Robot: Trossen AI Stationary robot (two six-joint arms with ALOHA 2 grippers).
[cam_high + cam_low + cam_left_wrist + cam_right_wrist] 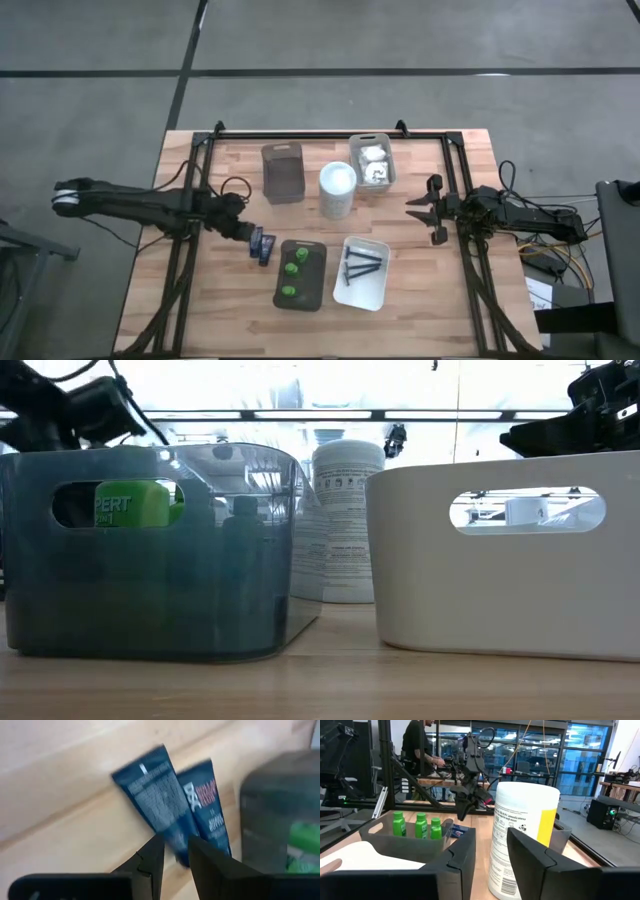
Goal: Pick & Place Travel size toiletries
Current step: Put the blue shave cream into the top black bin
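Observation:
Two dark navy tubes (262, 243) lie flat and side by side on the wood, left of the grey tray (300, 293). Three green bottles (291, 268) stand in that tray. Three slim dark razors (362, 262) lie in the white tray (362, 290). White packets (373, 160) fill the far grey tray. My left gripper (243, 228) is open just left of the tubes. In its wrist view the fingers (152, 852) stand narrowly apart on either side of one navy tube's near end (177, 851). My right gripper (425, 210) is open in the air, right of the white cylinder (338, 190). My left gripper (175, 854) comes at the near end of the left navy tube (160, 805) on a slant from the table's left. The tube lies flat on the wood. I cannot tell whether the fingers touch it.
An empty clear tray (283, 172) stands at the far side, next to the tall white cylinder (525, 840). A black frame rail (330, 134) runs round the table. A person (420, 745) stands in the room beyond. Bare wood lies along the near edge (220, 320).

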